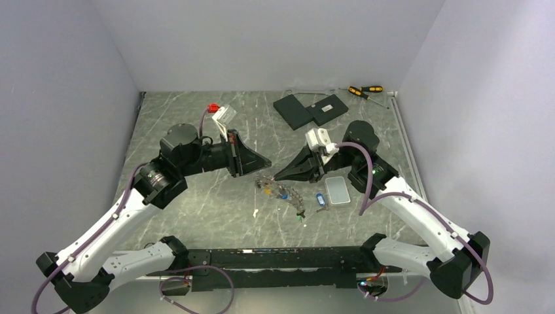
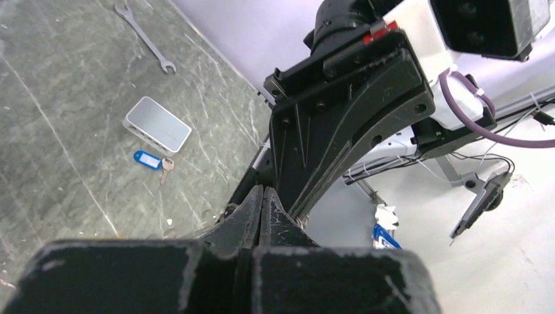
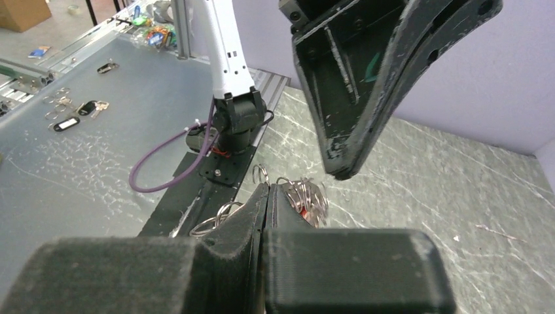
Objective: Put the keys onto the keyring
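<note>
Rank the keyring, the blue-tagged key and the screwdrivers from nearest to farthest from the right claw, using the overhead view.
1. keyring: mid-table, right by the tip of the right claw.
2. blue-tagged key: further right, beside the pale slab.
3. screwdrivers: far right corner of the table.

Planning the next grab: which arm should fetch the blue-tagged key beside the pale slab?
Right, probably. The blue-tagged key lies on its side, nearer the right pincer; the left pincer would have to cross over the keyring.
</note>
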Controlling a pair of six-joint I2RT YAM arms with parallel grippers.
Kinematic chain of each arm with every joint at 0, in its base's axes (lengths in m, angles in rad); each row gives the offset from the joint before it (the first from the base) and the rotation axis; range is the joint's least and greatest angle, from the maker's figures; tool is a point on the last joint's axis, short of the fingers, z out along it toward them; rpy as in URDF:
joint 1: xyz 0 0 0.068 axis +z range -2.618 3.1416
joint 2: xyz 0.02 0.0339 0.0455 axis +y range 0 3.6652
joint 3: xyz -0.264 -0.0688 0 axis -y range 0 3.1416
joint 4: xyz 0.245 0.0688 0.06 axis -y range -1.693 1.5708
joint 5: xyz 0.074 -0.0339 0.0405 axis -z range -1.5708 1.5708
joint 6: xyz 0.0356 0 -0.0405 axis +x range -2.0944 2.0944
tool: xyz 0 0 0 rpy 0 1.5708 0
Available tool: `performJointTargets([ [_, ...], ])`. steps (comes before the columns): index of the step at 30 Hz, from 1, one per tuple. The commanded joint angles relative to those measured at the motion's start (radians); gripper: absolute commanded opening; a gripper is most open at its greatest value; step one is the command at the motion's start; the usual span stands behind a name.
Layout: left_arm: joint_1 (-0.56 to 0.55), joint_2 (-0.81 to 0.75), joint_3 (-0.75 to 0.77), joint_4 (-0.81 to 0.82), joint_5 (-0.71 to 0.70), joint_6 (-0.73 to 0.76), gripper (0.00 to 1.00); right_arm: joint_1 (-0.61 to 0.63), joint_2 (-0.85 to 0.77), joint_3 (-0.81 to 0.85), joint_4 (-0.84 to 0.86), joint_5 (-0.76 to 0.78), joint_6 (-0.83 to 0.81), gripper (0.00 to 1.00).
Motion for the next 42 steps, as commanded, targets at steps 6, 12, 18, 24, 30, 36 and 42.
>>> performJointTargets([
  [6,0.003,-0.025,0.011,0.067,-0.027,0.067,0.0,0.004,-0.082,-0.047,0.136,0.005,0.034,0.0],
  [12,0.003,-0.041,0.074,-0.088,-0.032,0.429,0.47,0.004,-0.082,-0.031,0.099,-0.044,0.025,0.0],
  [18,0.003,-0.07,0.043,-0.155,0.029,0.766,0.56,0.004,-0.052,0.021,-0.009,-0.111,-0.029,0.0],
  [24,0.004,-0.047,0.018,-0.118,0.105,0.771,0.54,0.004,-0.032,0.051,-0.063,-0.183,-0.056,0.0],
  [30,0.004,-0.02,-0.029,0.033,0.204,0.555,0.55,0.004,-0.008,0.108,-0.225,-0.255,-0.164,0.0],
  [36,0.003,-0.02,-0.017,0.01,0.33,0.633,0.58,0.004,0.027,0.16,-0.386,-0.309,-0.27,0.0],
  [42,0.003,0.048,0.069,-0.049,0.234,0.488,0.54,0.004,0.027,0.157,-0.398,-0.304,-0.277,0.0],
])
